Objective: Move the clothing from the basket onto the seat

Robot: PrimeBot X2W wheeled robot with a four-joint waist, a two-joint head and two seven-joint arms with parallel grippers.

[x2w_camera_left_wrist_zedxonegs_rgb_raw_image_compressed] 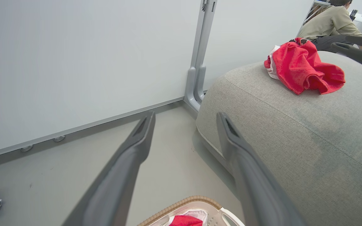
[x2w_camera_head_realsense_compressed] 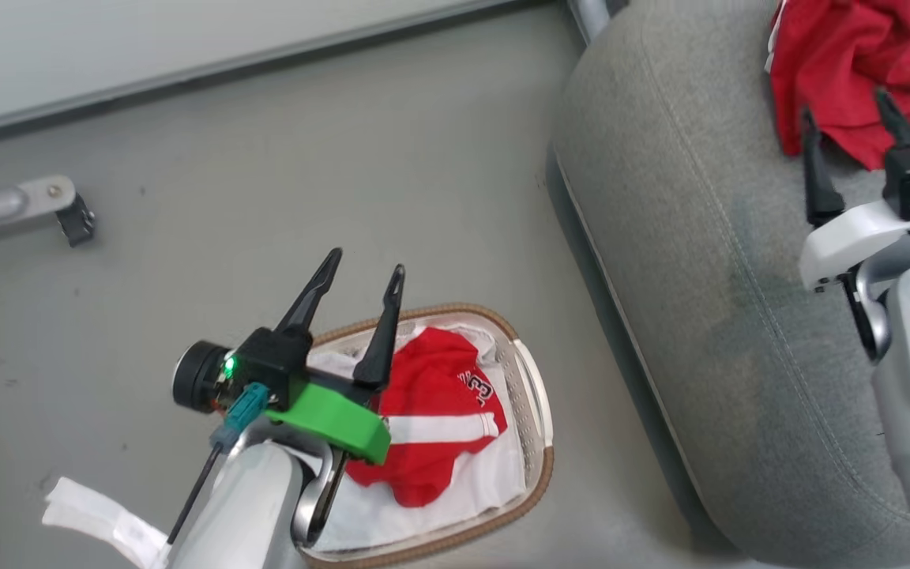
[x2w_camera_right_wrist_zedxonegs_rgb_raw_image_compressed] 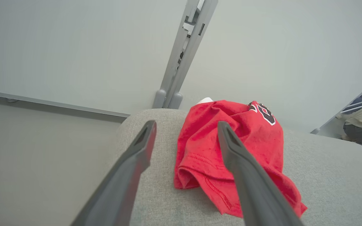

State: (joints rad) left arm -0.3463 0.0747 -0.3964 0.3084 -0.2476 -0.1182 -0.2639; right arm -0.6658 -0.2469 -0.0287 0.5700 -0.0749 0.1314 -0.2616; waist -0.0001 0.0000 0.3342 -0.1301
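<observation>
upper right, your right gripper (x2w_camera_head_realsense_compressed: 844,105) hangs spread by the clothing (x2w_camera_head_realsense_compressed: 842,55) on the seat (x2w_camera_head_realsense_compressed: 700,237). your left gripper (x2w_camera_head_realsense_compressed: 367,261), also spread, hovers over the basket (x2w_camera_head_realsense_compressed: 538,474).

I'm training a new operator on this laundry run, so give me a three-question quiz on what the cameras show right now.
1. True or false: the basket holds no red clothing.
2. The right tool is: A) shut on cloth; B) open, by the red jersey lying on the seat; C) inside the basket.
3. Fill in: the left tool stands open above the ____.
Key: 1 false, a red garment lies inside it; 2 B; 3 basket.
</observation>
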